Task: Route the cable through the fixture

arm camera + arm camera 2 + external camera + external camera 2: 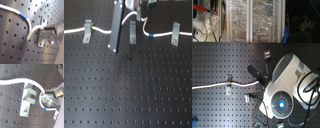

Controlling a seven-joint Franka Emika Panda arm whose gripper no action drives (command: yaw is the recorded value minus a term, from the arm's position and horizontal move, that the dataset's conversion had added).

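Observation:
In the first exterior view the white cable (pixel 161 36) runs across the back of the black board. It passes the left fixture (pixel 87 31), where its green marker (pixel 94 29) shows, and rises over the middle fixture (pixel 132 34). From there it drops to its blue band (pixel 150 36) and reaches the right fixture (pixel 175 34). My gripper (pixel 134 14) hangs above the middle fixture, shut on the raised cable. In both wrist views the cable (pixel 31 32) (pixel 15 82) curves into the fingertips (pixel 45 28) (pixel 46 96), next to a metal fixture (pixel 41 38) (pixel 27 100).
A broad grey bar (pixel 115 27) slants down from the gripper between the left and middle fixtures. The perforated board (pixel 129 90) stretches toward the front. In the second exterior view the arm's white body (pixel 284 85) covers the board's right part, and clutter lies behind the board.

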